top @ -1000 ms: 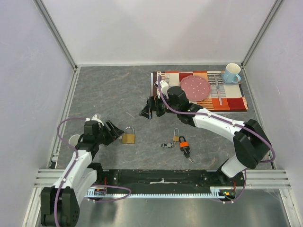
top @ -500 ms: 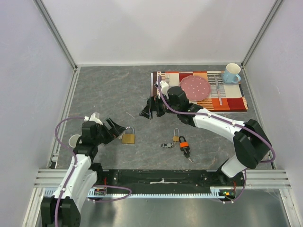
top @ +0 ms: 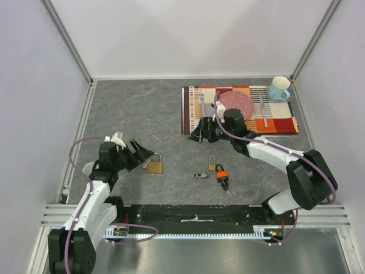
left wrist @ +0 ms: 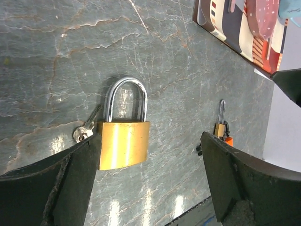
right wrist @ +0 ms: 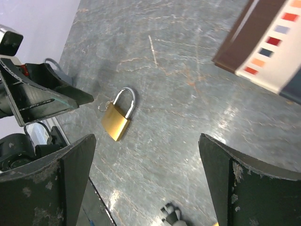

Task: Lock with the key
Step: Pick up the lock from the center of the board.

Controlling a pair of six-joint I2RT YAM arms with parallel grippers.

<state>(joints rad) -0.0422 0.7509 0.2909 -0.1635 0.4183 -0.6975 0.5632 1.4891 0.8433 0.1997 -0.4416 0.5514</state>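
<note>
Plainly, left wrist view shows key (left wrist: pixel 83 133) beside padlock (left wrist: pixel 123 144); left gripper (left wrist: pixel 148 155), right gripper (right wrist: pixel 146 139) gape.

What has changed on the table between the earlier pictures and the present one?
The right gripper drew back to the right, toward the near left corner of the placemat, still open and empty. The left gripper shifted slightly beside the brass padlock and opened wider, holding nothing. The brass padlock, the orange padlock, the plate and the mug stayed where they were.

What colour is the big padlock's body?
Brass-yellow padlock body; clearest in left wrist view.
</note>
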